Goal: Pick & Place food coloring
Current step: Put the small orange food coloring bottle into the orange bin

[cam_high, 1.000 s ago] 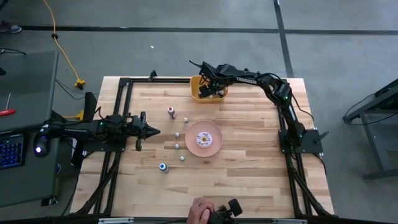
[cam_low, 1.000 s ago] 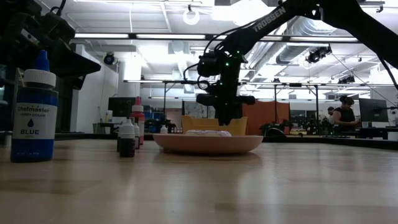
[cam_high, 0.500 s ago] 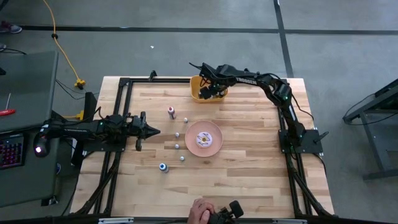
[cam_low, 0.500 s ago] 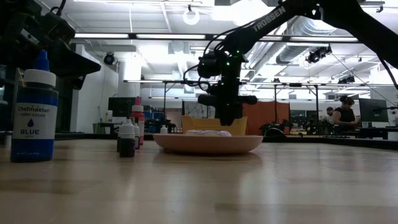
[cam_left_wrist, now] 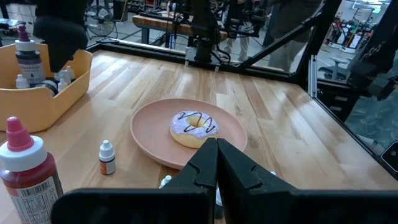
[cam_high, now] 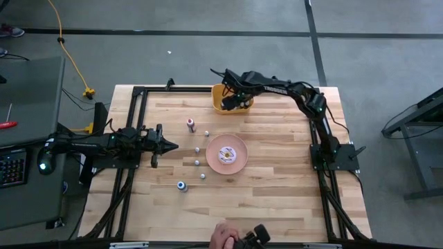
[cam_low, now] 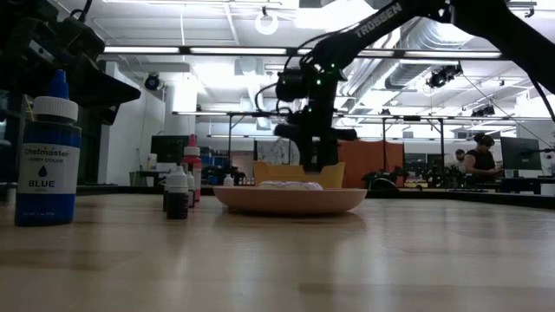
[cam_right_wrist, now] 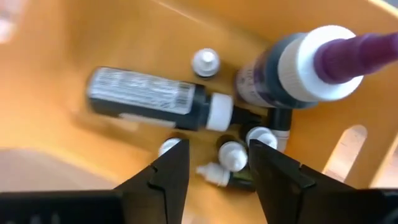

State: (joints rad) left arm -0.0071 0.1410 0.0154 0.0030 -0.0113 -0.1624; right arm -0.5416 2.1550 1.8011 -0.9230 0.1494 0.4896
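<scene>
Right at the low camera, a blue-capped bottle reads "Chefmaster" and "BLUE"; the smaller print between them I can't make out. "TROSSEN" runs along my right arm up top. The red-capped bottle carries a printed label, too small to read.

My right gripper hangs over the orange bin at the table's far edge, jaws apart with nothing between them. In the bin: a dark bottle lying on its side, an upright one with a purple tip, and at least 4 tiny white-capped bottles clustered below my fingers.

On the table, more food coloring: the red-capped bottle, the blue one, 4 tiny ones beside the pink plate, which holds an iced doughnut.

My left gripper waits at the left side, jaws together.
</scene>
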